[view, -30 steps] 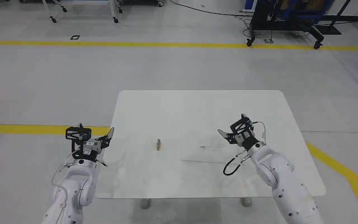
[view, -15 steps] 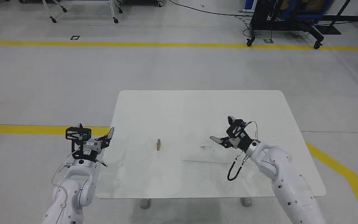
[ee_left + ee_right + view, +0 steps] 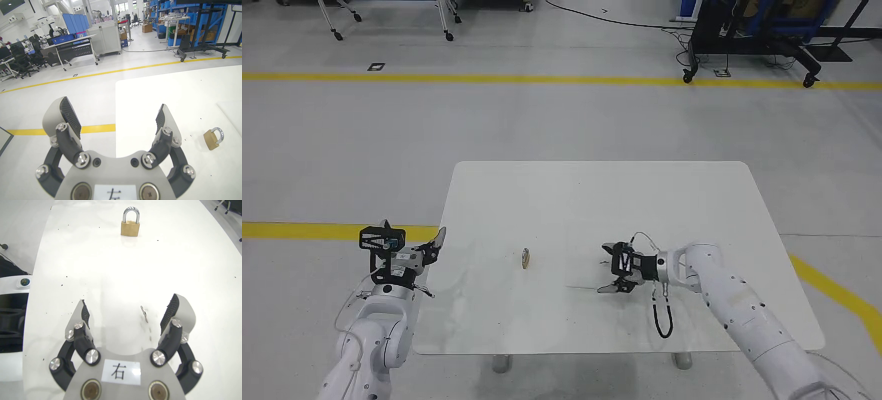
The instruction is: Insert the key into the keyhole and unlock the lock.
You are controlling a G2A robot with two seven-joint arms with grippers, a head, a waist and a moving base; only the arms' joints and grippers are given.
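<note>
A small brass padlock (image 3: 526, 258) with a steel shackle lies on the white table (image 3: 592, 190), left of centre. It also shows as the padlock (image 3: 130, 226) ahead of my right gripper and as the padlock (image 3: 212, 139) to one side of my left gripper. A small silver key (image 3: 144, 313) lies flat on the table. My right gripper (image 3: 129, 302) is open low over the table, with the key between its fingers, close to one pad (image 3: 170, 311). In the top view this right gripper (image 3: 608, 268) points toward the padlock. My left gripper (image 3: 434, 245) hangs open and empty at the table's left edge, its pads (image 3: 70, 115) spread wide.
Small dark specks and scuff marks dot the table around the key. A black cable (image 3: 662, 310) loops under the right wrist. A yellow floor line (image 3: 302, 231) runs past the table's left side. Workshop furniture stands far behind.
My right arm has swung left across the table and lowered, turning its open gripper toward the padlock until it straddles the key. The left arm, padlock and key have not moved.
</note>
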